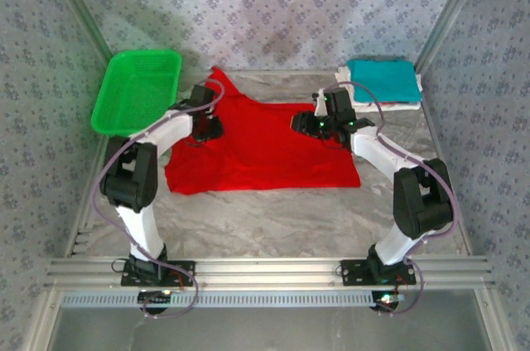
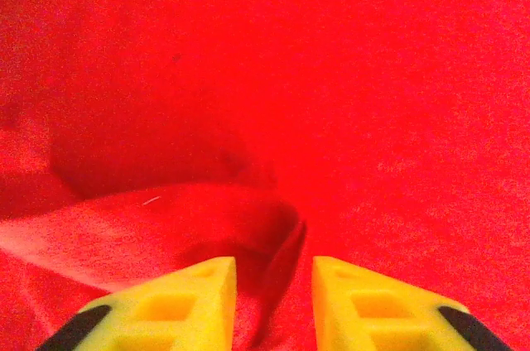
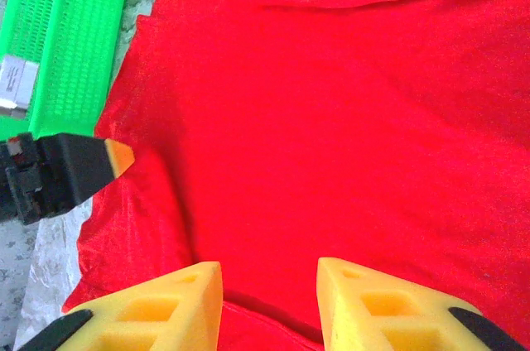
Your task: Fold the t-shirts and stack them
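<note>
A bright red t-shirt lies spread across the middle of the table. A teal t-shirt sits folded on a whitish t-shirt at the back right. My left gripper hovers low over the red shirt's left part. Its yellow fingers stand apart, with a raised crease of red cloth lying loose between them. My right gripper hangs over the shirt's right part. It is open above flat red cloth, with a folded edge just under the fingertips.
A green mesh basket stands at the back left, beside the left arm, also seen in the right wrist view as the basket. Bare marble table runs along the near side. Patterned walls close in the back and both sides.
</note>
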`<state>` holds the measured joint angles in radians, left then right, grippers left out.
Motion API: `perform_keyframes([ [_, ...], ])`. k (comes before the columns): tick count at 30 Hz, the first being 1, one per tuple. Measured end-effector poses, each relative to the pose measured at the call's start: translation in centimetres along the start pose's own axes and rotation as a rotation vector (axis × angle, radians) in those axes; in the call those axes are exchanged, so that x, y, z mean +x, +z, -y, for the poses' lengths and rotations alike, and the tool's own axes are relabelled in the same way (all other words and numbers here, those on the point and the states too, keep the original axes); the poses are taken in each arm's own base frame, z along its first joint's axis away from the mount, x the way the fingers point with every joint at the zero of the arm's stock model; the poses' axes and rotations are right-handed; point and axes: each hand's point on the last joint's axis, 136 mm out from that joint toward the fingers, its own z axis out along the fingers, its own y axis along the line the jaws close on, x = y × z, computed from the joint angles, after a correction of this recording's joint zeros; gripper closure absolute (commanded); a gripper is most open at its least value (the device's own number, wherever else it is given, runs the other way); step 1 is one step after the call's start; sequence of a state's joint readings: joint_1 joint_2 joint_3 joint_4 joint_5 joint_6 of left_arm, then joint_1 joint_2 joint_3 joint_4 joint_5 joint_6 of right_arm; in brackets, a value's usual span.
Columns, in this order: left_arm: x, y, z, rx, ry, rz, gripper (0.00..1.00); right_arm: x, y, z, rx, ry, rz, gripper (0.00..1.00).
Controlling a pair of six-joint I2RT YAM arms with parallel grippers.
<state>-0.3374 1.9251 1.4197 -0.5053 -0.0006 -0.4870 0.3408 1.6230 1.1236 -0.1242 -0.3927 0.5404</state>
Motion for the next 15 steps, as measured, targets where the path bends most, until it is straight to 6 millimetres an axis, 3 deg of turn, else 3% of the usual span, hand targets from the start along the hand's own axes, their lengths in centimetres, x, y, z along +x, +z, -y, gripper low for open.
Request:
perform_keyframes([
  [2,-0.6,0.0,0.5,-0.029,0.039,0.018,0.51,0.0,0.0,0.0,0.0,-0.003,0.0,0.61],
  [5,-2.0,-1.5,1.2,-0.064,0.088,0.072,0.5,0.0,-0.1,0.0,0.001,-0.008,-0.002,0.61],
  [7,-2.7,-3.2,1.6,-0.063,0.107,0.118,0.48,0.0,-0.3,-0.2,-0.001,-0.012,0.001,0.61],
  [11,-3.1,-8.5,0.9,-0.034,0.096,0.23,0.47,0.2,-1.1,-0.4,-0.007,-0.024,0.011,0.61],
  [12,-2.9,-9.7,0.4,-0.023,0.084,0.25,0.47,0.6,-1.3,-0.3,-0.006,-0.023,0.009,0.62],
  [15,-1.1,-11.4,-1.5,0.006,0.033,0.273,0.5,2.5,-1.6,0.4,-0.002,-0.016,-0.026,0.8],
])
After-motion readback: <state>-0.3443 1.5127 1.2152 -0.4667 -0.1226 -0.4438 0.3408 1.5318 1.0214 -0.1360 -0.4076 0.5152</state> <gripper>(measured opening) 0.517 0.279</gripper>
